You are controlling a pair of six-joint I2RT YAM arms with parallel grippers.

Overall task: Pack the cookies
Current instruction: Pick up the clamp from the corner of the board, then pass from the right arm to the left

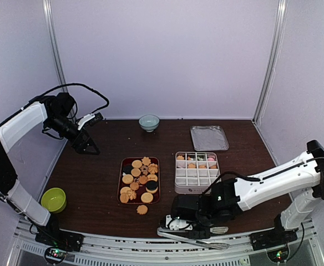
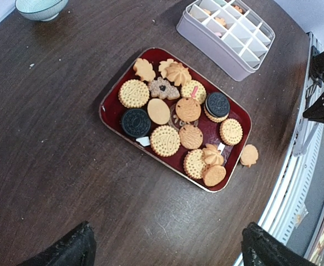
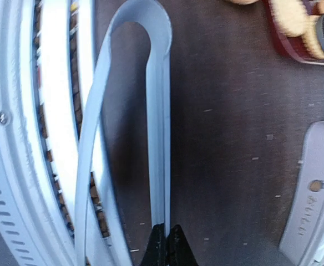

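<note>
The cookies (image 1: 140,178) lie heaped in a dark red tray (image 1: 122,166), mostly golden rounds and flowers with a few dark ones (image 2: 178,111). One cookie (image 1: 142,209) lies loose on the table in front of the tray (image 2: 249,155). A white divided box (image 1: 196,189) stands to the tray's right, with cookies in its far row. My right gripper (image 1: 176,221) is low at the near edge, shut (image 3: 166,233) on one arm of the metal tongs (image 3: 159,138). My left gripper (image 1: 87,145) hangs open at the far left, nothing between its fingers (image 2: 67,249).
A teal bowl (image 1: 148,122) stands at the back centre and a flat metal tray (image 1: 209,137) at the back right. A green bowl (image 1: 54,199) sits near the left front corner. The slotted metal rail (image 3: 18,166) runs along the table's near edge beside the tongs.
</note>
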